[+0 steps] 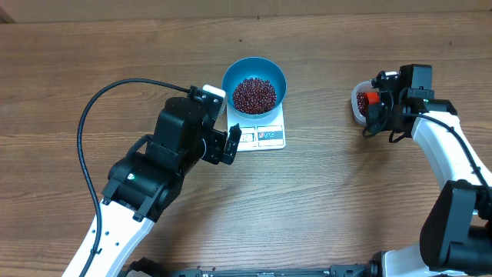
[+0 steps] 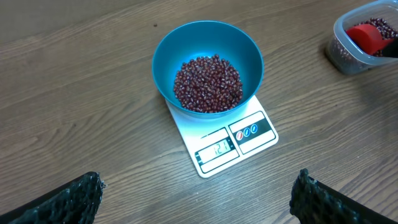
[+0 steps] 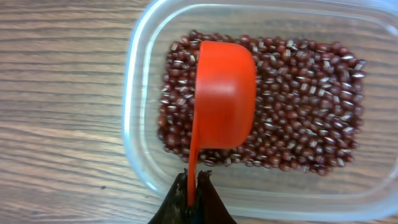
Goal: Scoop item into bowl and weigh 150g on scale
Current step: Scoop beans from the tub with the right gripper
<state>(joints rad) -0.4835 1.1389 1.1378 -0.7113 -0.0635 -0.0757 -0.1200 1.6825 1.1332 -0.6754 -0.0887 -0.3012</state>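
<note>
- Bowl (image 1: 231,71): blue, round, deep. In the overhead view it sits upright at approx 12 o'c of the table (image 1: 115,46) centre, on the far half of the scale (image 1: 265,137).
- Beans (image 1: 254,95): a dark red-brown heap in the bowl bottom, well below the rim. The L wrist view shows the same heap (image 2: 208,84) w/ bare blue wall (image 2: 165,59) all round it.
- Scale: flat, white, rectangular. Its display (image 2: 216,149) edge sticks out from under the bowl at 6 o'c in the overhead. Digits are lit, but too small to read w/ certainty.
- L gripper (image 2: 198,186): jaws spread wide, nothing btwn them. The two dark textured fingertips (image 2: 74,196) show at the bottom corners of its wrist view. Overhead it is at approx 8 o'c of the scale, just beside it, pointing at it. It is well above the scale, not touching.
- R gripper (image 3: 193,196): jaws pinched tight on the thin handle of a red-orange scoop (image 3: 224,102). Overhead it is at 3 o'c of the bowl, well apart from it, over the tub (image 1: 354,104).
- Tub (image 3: 140,124): clear plastic, rounded-rectangular, floor covered by more of the beans (image 3: 311,106).
- Scoop: the cup is inside the tub, over the L half of its beans. The handle runs to 6 o'c into the jaws. The cup shows a smooth orange face, no beans seen on it. Can't tell if it rests on the beans or hangs just above.
- In the L wrist view the tub (image 2: 341,53) w/ the scoop (image 2: 367,37) sits at 2 o'c of the bowl, partly cut by the frame edge.
</note>
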